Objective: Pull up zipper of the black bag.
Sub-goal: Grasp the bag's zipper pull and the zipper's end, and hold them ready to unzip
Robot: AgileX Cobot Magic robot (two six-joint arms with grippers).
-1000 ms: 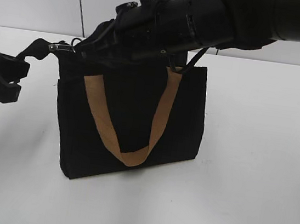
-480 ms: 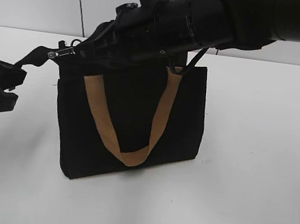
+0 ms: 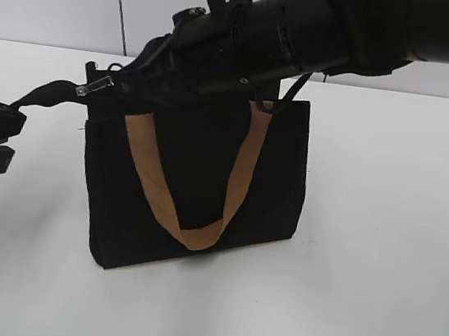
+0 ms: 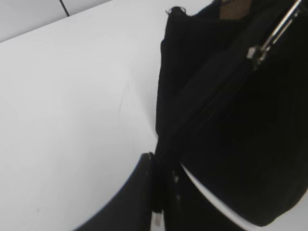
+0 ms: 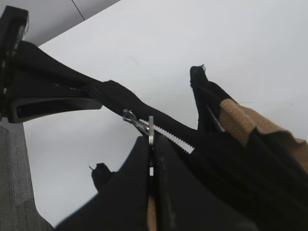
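The black bag stands upright on the white table, a tan strap handle hanging down its front. My right gripper reaches across from the upper right and is shut on the zipper's silver pull tab at the bag's top left corner. The right wrist view shows the tab pinched between the jaws, with zipper teeth beside it. My left gripper is left of the bag and is shut on the zipper's black fabric tail. The left wrist view shows the jaws clamped on that tail, with the tab farther up.
The white table spreads around the bag. A grey wall with a dark vertical line stands behind. My right arm's thick black body hangs over the bag's top rim.
My left gripper has moved left and down, drawing the fabric tail out longer and tauter. The pull tab has dropped slightly. The bag has stayed put.
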